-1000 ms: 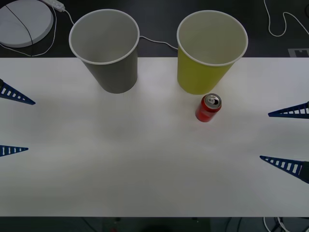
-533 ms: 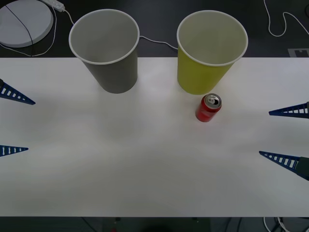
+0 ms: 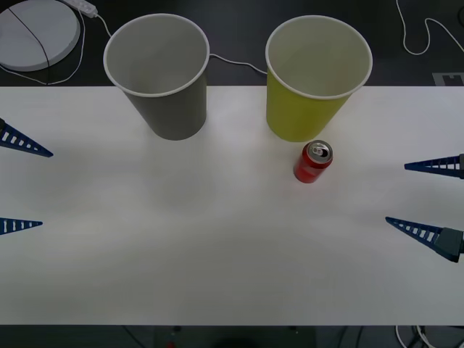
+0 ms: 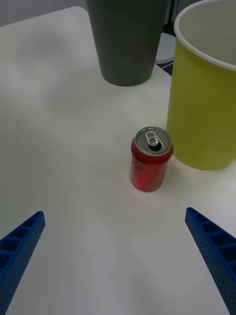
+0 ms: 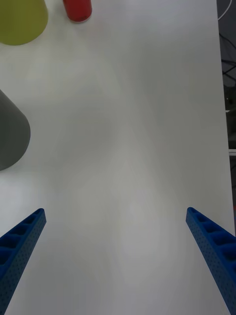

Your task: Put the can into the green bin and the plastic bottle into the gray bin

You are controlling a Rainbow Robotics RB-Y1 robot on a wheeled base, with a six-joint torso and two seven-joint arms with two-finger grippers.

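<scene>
The small red can (image 3: 313, 162) stands upright on the white table, just in front of the green bin (image 3: 317, 77); the right wrist view has the can (image 4: 150, 160) beside the green bin (image 4: 204, 93). The gray bin (image 3: 160, 76) stands upright to the left of the green one. My right gripper (image 3: 428, 198) is open at the table's right edge, level with the can and well apart from it. At the left edge my left gripper (image 3: 18, 185) hangs open and holds nothing. The plastic bottle is out of view.
A white round disc (image 3: 36, 32) with a cable lies on the dark floor behind the table's left corner. More white cable (image 3: 424, 36) trails at the back right. The white table (image 3: 217, 246) stretches bare between both grippers.
The right gripper has crept slightly inward toward the can, its lower finger shifting left. The can, both bins and the left gripper have stayed put.
</scene>
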